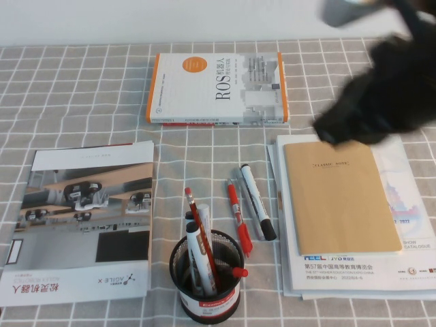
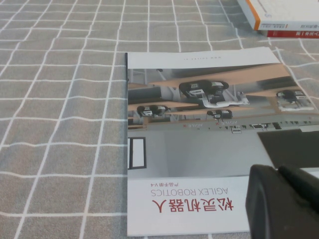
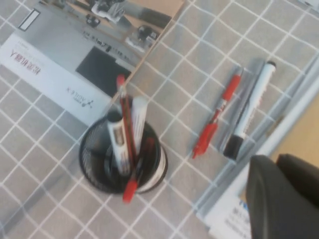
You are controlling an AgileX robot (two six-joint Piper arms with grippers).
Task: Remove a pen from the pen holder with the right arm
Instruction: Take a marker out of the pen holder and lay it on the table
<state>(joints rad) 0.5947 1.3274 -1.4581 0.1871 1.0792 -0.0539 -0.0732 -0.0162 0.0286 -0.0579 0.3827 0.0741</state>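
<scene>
The pen holder (image 1: 204,300) is a black mesh cup with a red-and-white band. It sits at the near edge of the table, roughly in the middle, between the brochure (image 1: 85,225) on the left and the stack of papers (image 1: 354,269) on the right. Sticking out of it are a thin red pen (image 1: 199,235) leaning toward the far left, a couple of white markers (image 1: 196,255), and a short red pen (image 1: 236,272) poking over the rim on the right side.

Just past the holder and a bit to its right, three more lie loose on the checked cloth (image 1: 82,102), side by side: a red pen (image 1: 238,218), a grey pen (image 1: 249,211) and a white marker with a black cap (image 1: 257,202). That last one is right next to the papers, which have a tan notebook (image 1: 340,197) on top.

The right arm (image 1: 385,88) is a dark blur up in the far right corner, over the far end of the notebook and well apart from the holder. The right gripper (image 3: 284,194) is closed; from its wrist camera it hangs over the papers, with the holder and the loose pens off to the side.

The left gripper (image 2: 281,199) is short of the near end of the brochure. Whether it's open or closed, I honestly can't tell. A white book with an orange spine (image 1: 218,88) lies at the far side.
</scene>
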